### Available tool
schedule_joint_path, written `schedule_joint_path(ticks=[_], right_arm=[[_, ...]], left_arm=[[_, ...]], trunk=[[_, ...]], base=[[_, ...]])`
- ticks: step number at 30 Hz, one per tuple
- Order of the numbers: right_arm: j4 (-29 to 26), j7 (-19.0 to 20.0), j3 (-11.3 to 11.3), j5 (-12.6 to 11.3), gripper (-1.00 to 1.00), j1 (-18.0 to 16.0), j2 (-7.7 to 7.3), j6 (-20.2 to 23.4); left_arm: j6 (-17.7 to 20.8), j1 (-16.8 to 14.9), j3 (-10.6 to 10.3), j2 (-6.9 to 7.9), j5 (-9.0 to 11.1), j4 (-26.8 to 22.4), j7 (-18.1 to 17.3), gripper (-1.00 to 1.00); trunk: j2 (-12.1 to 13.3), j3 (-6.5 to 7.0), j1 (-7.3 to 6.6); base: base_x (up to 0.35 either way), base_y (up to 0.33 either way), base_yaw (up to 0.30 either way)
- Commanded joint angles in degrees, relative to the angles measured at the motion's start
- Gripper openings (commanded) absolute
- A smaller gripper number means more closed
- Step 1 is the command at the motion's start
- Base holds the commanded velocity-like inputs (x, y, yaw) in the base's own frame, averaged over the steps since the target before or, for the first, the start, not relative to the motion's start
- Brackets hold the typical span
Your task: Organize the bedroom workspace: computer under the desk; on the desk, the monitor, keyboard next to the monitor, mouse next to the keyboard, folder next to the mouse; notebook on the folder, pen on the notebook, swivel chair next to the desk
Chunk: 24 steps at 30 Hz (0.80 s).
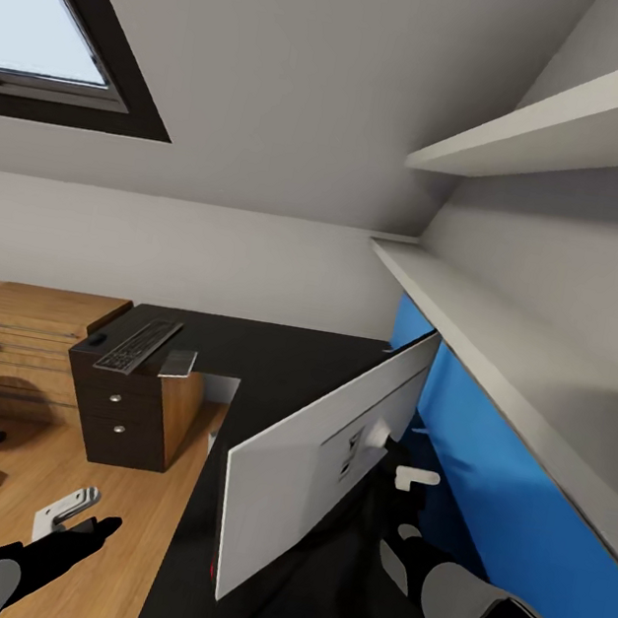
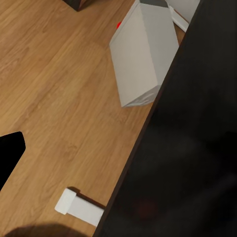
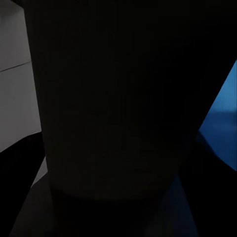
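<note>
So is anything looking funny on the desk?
Yes: the monitor on the desk is tilted and shows its grey back to the room, with the right gripper behind it. The keyboard sits far off on the drawers.

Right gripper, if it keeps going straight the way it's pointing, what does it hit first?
Most likely the monitor: the right gripper points at its light grey back from close by. The gap between them is hard to judge.

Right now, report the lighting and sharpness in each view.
Head view: evenly lit, monitor back crisp, soft shadows. Left wrist view: bright floor, sharp computer, desk edge near-black. Right wrist view: very dark, close surface indistinct, blue sliver at the edge.
</note>
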Motion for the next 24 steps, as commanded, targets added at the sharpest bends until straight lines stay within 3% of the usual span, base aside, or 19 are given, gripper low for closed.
schedule_joint_path(ticks=[1,24], right_arm=[[0.28,-0.4,-0.31,-1.99,-1.0,-0.03,-0.01,-0.13],[0.28,-0.56,-0.35,-1.99,-1.0,-0.03,-0.09,-0.13]], left_arm=[[0.15,-0.05,0.01,0.02,0.61,-0.09,0.51,1.0],[0.19,-0.02,0.01,0.02,0.61,-0.09,0.51,1.0]], trunk=[[-0.1,-0.13,0.03],[-0.1,-0.13,0.03]], base=[[0.0,0.0,-0.002],[0.0,-0.034,0.0]])
